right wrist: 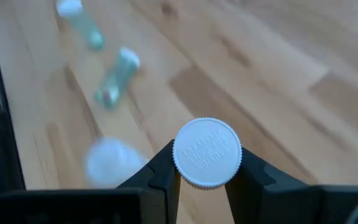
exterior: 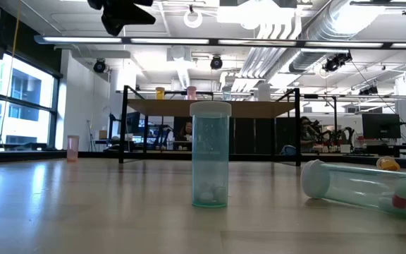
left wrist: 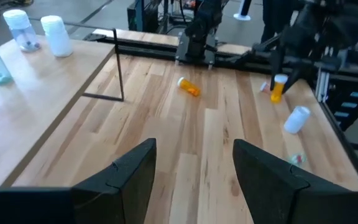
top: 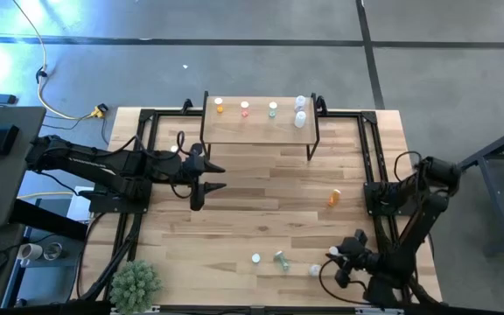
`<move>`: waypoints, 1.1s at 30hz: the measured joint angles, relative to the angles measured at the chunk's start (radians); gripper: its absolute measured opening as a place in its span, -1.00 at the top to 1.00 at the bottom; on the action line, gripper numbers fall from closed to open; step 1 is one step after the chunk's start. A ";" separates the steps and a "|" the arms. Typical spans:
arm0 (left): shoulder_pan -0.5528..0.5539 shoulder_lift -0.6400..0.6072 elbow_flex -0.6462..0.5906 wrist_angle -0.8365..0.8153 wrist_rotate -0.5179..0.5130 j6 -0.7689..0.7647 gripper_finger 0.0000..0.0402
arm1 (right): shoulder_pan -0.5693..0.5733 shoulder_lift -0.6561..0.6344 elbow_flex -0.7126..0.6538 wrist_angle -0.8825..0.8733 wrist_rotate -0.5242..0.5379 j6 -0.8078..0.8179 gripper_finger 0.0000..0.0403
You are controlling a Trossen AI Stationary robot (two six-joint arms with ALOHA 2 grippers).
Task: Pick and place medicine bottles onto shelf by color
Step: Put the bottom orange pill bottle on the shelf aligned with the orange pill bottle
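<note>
Orange bottle (left wrist: 278,88) clenched in right fingers (right wrist: 160,171); left fingers (left wrist: 135,168) released, green bottles (right wrist: 115,78) nearby.

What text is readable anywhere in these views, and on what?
White cap held in the right pincer: raised lettering, too blurred to read.
Bottles on the shelf: no legible labels.
Upright green bottle and lying bottle in the low view: no print visible.
Nothing else readable.

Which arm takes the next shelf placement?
Right, probably. The right gripper is already shut on a white-capped bottle, seemingly the orange one. The left gripper hangs open and empty over bare table beside the shelf, nearer but holding nothing.
</note>
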 joint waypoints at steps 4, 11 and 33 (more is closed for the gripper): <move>0.003 0.000 0.000 -0.054 -0.004 0.013 -0.03 | -0.079 -0.066 0.000 -0.001 0.031 -0.068 0.57; 0.003 0.000 0.000 -0.137 -0.046 0.072 -0.16 | -0.267 -0.181 0.000 0.015 0.054 -0.279 0.57; 0.103 0.000 0.000 -0.253 -0.118 0.107 -0.22 | -0.916 -0.360 0.000 0.527 -0.365 -1.251 0.57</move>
